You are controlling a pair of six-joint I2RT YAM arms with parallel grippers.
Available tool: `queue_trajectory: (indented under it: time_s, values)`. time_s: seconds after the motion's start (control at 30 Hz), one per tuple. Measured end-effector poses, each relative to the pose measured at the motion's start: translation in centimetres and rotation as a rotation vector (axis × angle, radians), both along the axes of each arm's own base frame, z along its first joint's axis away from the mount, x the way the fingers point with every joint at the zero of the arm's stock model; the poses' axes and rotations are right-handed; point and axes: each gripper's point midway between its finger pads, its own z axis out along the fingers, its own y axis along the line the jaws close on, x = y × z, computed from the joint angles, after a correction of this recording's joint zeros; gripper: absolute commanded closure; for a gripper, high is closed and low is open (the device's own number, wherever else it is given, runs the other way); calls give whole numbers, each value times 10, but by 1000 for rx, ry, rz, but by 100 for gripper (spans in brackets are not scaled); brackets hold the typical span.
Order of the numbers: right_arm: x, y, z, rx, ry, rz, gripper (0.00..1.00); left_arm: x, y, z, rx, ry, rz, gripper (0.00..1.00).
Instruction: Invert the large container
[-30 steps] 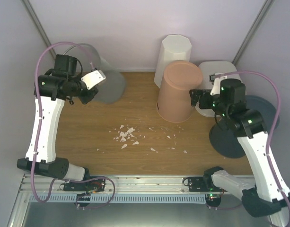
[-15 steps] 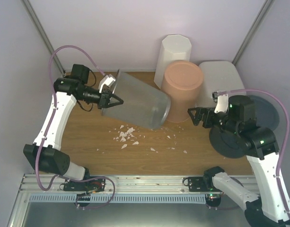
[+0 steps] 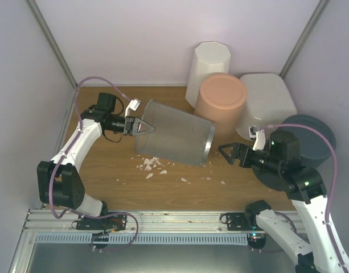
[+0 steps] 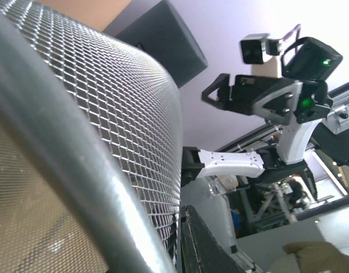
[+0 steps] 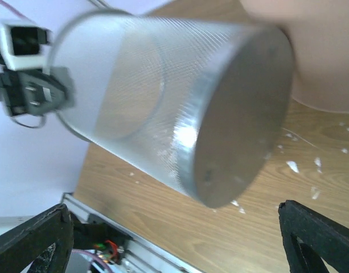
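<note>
The left jaws clamp the rim of the wire-mesh bin, tipping it sideways — the right jaws gape at its base, perhaps to steady it; the pink container stands behind.

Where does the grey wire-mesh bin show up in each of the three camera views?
Top external: wire-mesh bin at centre, tipped sideways.
Left wrist: bin fills the left half, rim nearest.
Right wrist: bin at centre, solid base toward the camera.
Shared landmark: the open right gripper, facing that base.
</note>
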Motion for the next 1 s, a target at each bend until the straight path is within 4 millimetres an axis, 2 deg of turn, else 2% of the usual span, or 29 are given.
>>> queue_trajectory:
  time_s: [0.13,0.3,0.37,0.43,0.67,0.9,1.0]
  values:
    - [-6,4,20,71,-27,6,2,-6,-8,-21,9,71,-21,100]
    - [-11,3,40,97,-57,1,1,-21,-26,-18,-1,23,-100,100]
    - [-12,2,40,100,-57,0,2,-25,-34,-15,-7,-1,-138,100]
    - [-13,3,31,100,-33,-2,2,-29,-42,-16,-12,-22,-172,100]
    - [-24,0,-35,99,132,-37,2,-37,-58,-35,-2,25,-235,100]
    - [-24,1,-51,135,167,-57,3,-36,-62,-39,5,30,-248,100]
    - [-24,6,-66,168,203,-54,4,-37,-65,-35,2,16,-259,100]
